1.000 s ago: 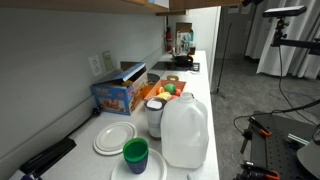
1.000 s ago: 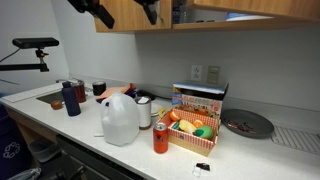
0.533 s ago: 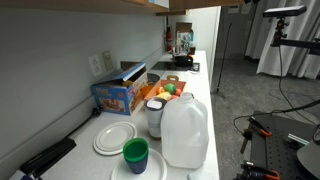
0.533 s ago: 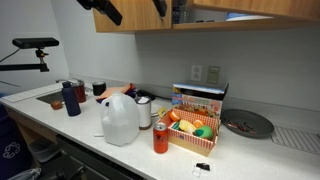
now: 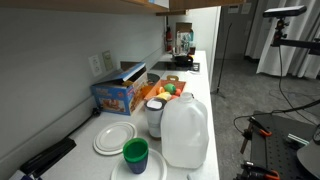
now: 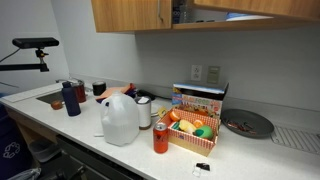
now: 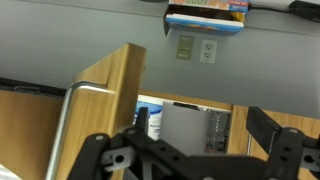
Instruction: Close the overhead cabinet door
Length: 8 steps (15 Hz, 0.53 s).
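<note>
— Arm has left the wall cabinets (image 6: 130, 12) in an exterior view. Overhead cabinet door (image 7: 108, 85)?
— Ajar, just ahead of my wide, empty tool (image 7: 190, 150). Stiff, light, I judge; push the flat face.

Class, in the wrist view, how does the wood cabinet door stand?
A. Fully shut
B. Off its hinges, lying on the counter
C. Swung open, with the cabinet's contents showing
C: the door juts out from the cabinet front, and containers show inside the opening beside it.
</note>
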### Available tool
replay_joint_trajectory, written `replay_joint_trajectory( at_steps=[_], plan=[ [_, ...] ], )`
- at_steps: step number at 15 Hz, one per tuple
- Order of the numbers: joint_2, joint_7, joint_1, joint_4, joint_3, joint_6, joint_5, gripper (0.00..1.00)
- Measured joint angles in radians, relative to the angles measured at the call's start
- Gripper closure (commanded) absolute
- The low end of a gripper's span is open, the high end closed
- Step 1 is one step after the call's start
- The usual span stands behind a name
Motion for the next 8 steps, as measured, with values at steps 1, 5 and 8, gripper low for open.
replay_joint_trajectory(
  at_steps=[1, 5, 8],
  plan=[
    [0.000, -0.001, 0.014, 0.000, -0.003, 0.010, 0.000, 0.00],
    [0.000, -0.001, 0.069, -0.001, -0.017, 0.012, 0.000, 0.00],
    [-0.001, -0.001, 0.093, -0.001, -0.027, 0.029, 0.000, 0.00]
  ],
)
